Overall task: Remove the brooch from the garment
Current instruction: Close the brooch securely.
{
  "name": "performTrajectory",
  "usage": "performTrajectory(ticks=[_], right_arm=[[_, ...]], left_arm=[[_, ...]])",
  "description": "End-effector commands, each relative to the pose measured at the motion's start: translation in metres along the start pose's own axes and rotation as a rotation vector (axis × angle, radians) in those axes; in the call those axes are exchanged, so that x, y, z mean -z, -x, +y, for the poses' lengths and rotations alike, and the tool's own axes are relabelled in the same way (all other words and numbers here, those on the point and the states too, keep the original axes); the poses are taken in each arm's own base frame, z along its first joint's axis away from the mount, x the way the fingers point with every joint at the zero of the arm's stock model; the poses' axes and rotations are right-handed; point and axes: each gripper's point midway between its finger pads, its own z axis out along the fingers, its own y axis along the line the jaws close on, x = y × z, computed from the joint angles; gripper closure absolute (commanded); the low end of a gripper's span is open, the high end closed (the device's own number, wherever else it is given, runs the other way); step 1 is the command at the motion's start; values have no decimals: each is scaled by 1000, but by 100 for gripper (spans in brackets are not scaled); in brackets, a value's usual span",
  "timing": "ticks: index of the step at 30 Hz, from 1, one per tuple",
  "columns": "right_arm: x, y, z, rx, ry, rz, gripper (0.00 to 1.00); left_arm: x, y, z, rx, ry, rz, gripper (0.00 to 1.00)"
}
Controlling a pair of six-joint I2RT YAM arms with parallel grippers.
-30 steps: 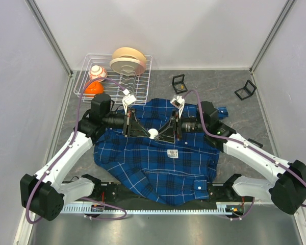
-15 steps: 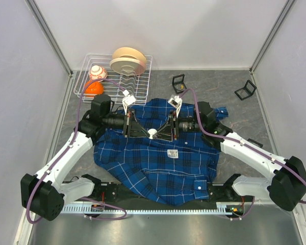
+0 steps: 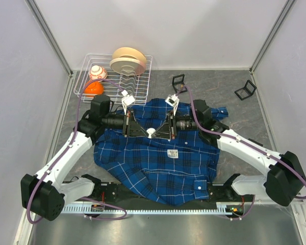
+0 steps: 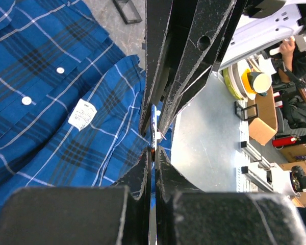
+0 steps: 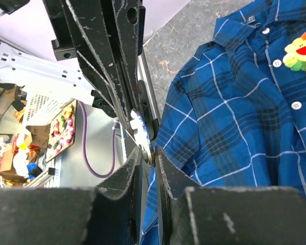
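— First entry, the claws?
— Left claw (image 4: 153,153): jaws pressed together at the thin edge of the brooch (image 3: 158,163), which shows edge-on between the fingers. Right claw (image 5: 147,153): jaws narrow and facing the left claw tip to tip, with the brooch (image 3: 151,132) right at its fingertips. I cannot tell whether the pads actually press it.
— The brooch?
— One, small, round and white. It is held above the shirt between the two claws, about mid-bench.
— The garment?
— One dark-blue plaid shirt with thin white check lines and white buttons. It is spread over the middle of the bench (image 3: 229,97), and its lower edge reaches the near edge between the arm bases. It carries a white label (image 3: 171,153) nearer the hem than the claws. A flower-shaped pin (image 5: 302,48), yellow and green with a red mouth, is beside the button row.
— Further out?
— Wire rack (image 3: 144,76) in the far left corner. It holds a tan plate (image 3: 127,58) and an orange bowl (image 3: 94,88).
— Anything else?
— Black frame (image 3: 175,80) near the middle of the far edge, just beyond the shirt. Second black frame (image 3: 251,87) towards the far right corner, well apart from the shirt.
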Motion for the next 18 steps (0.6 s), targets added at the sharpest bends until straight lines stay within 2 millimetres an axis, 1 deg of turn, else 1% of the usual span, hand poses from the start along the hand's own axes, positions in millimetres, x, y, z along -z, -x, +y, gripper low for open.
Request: performTrajectory(ticks=[1, 3, 7, 11, 14, 18], right_arm=[[-10, 17, -5, -30, -28, -15, 84], [-12, 16, -4, -56, -22, -8, 86], [-16, 17, -7, -92, -26, 8, 89], [-21, 14, -16, -166, -60, 33, 93], [-27, 17, -19, -229, -75, 42, 94], [-28, 17, -25, -308, -121, 33, 94]], left_arm=[[3, -1, -15, -83, -41, 15, 98], [4, -2, -12, -103, -15, 19, 98], [4, -3, -13, -128, 3, 27, 98], [1, -5, -13, -152, 26, 41, 98], [0, -5, -12, -166, 44, 51, 98], [1, -7, -13, -174, 57, 48, 98]])
